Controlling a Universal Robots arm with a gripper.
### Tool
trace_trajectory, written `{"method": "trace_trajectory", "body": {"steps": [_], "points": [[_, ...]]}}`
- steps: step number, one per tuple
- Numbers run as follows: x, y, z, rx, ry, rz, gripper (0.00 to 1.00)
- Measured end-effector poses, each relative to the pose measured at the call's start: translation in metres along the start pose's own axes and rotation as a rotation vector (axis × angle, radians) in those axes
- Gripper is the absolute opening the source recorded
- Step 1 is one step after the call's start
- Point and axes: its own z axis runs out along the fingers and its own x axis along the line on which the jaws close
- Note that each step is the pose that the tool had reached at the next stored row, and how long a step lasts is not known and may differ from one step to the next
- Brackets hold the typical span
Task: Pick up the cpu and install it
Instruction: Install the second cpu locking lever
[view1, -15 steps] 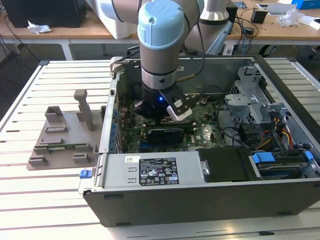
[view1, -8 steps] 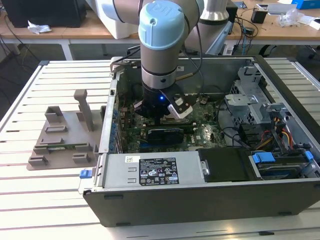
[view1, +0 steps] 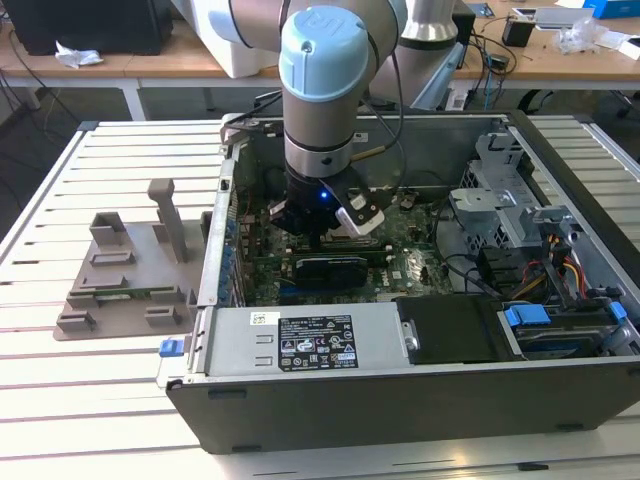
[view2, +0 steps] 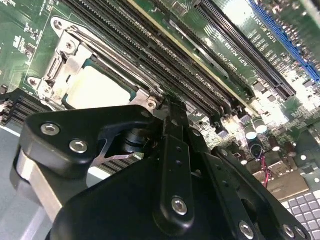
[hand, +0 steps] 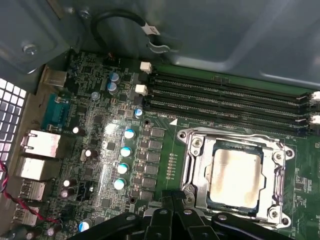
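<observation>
Item: my pincer (view2: 172, 107). Position: lowered inside the open computer case (view1: 400, 400), over the green motherboard (hand: 100, 150). State: both black fingers (view2: 175, 150) pressed together at their tips, nothing between them, in both wrist views.

Item: cpu (hand: 235, 172). Silvery square top, thin greenish rim. Position: lying flat inside the metal-framed socket (hand: 192, 165), just beyond my fingertips and apart from them. The frame surrounds it on all sides; screws sit at its corners. In the second wrist view the same chip (view2: 97, 90) lies just ahead of my pincer's knuckle.

Item: memory slots (hand: 225, 100). Long, black, parallel; on the far side of the socket from my pincer.

Item: capacitors (hand: 122, 160). A row of blue-topped cylinders beside the socket, off to one side of my fingertips.

Item: grey plastic tray (view1: 125, 280) with upright posts. Position: on the slatted table (view1: 60, 400), outside the case, well apart from my pincer, toward the exterior view's left.
</observation>
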Motion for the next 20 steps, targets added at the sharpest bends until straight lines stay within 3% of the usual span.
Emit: {"method": "trace_trajectory", "body": {"steps": [6,9,11,13,15,18,20], "points": [[0.0,-0.0002,-0.0044,-0.0003,-0.0044,-0.001,0.11],[-0.0004,0.0023,-0.0163,0.0003,-0.0044,-0.001,0.11],[-0.003,0.0049,-0.0187,0.0,-0.0045,-0.001,0.11],[-0.0084,0.007,-0.0183,0.0002,-0.0042,-0.001,0.11],[-0.0286,0.0097,-0.0175,-0.0005,0.0003,0.0,0.11],[-0.0441,0.013,-0.0165,-0.001,0.005,0.001,0.11],[-0.0506,0.0156,-0.0159,0.0014,0.0073,0.001,0.11]]}}
